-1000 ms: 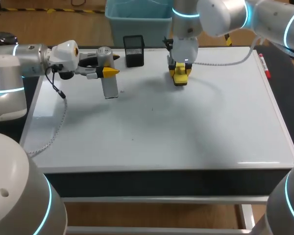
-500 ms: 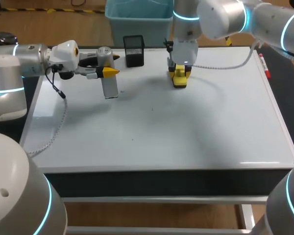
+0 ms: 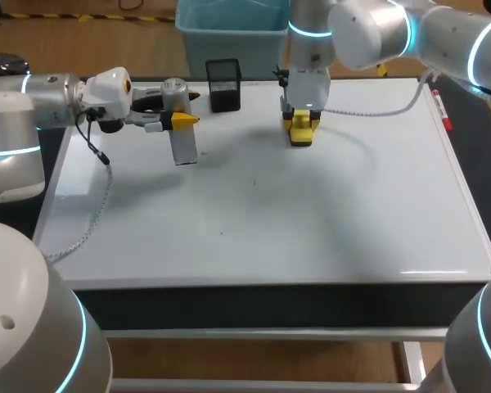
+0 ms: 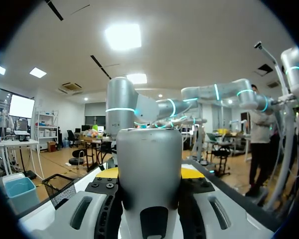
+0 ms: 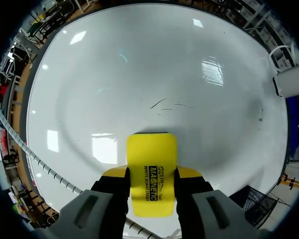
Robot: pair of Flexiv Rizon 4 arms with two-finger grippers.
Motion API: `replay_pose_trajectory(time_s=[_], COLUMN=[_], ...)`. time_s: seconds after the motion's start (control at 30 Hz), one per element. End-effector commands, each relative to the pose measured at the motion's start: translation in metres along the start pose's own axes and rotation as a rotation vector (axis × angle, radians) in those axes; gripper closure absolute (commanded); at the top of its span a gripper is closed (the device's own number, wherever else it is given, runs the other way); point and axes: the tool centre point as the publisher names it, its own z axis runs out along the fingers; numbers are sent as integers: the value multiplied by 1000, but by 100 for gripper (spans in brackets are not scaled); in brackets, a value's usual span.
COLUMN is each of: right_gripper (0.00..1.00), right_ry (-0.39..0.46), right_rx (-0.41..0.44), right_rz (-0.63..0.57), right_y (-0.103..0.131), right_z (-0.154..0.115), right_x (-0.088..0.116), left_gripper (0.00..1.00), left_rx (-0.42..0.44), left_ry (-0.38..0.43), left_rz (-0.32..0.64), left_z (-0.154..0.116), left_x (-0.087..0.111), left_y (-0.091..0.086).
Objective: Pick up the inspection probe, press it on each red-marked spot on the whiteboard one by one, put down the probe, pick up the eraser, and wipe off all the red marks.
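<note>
- The yellow eraser sits at the far middle of the whiteboard, pinched by its two long sides in the right pincer, which is starting to let it go. It's down at the board, but I can't tell whether the face is actually touching.
- My guess on handling: it's light, with a hard plastic shell and a soft wiping face, so it should glide easily on that glossy surface. The side grip looks right. Just keep it flat, because a tilt would only drag an edge.
- I honestly can't spot any red marks in either view, only a few faint dark scuffs ahead of the eraser.
- Over at the far left, the inspection probe hangs upright above the board, not set down. The left pincer is grasping it around the upper body.
- The probe looks like a smooth, stiff grey cylinder, probably the heavier item and a bit slippery. I'd hold it mid-body.
- A black mesh basket sits at the worktop's far edge, between the two arms.
- A red marker lies along the board's right edge.
</note>
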Motion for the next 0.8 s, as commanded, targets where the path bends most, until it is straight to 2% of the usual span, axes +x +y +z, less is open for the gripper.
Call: replay_pose_trajectory(time_s=[0.03,0.13,0.23,0.43,0.63,0.8], right_gripper=[0,0,0,0,0,0], right_ry=[-1,-22,-87,-281,-353,-351], right_rx=[9,24,29,5,-6,-57], right_rz=[11,36,91,246,425,630], right_y=[-2,-3,-4,-16,-26,-35], right_z=[-3,-10,-25,-53,-75,-91], right_x=[1,5,11,30,46,52], left_gripper=[100,100,100,100,100,100], left_rx=[-2,-2,-2,-2,-2,-2], left_ry=[-1,-1,-1,-1,-1,-1], left_rz=[0,0,0,0,0,0], left_z=[1,1,1,1,1,1], left_x=[0,0,0,0,0,0], left_y=[-1,-1,-1,-1,-1,-1])
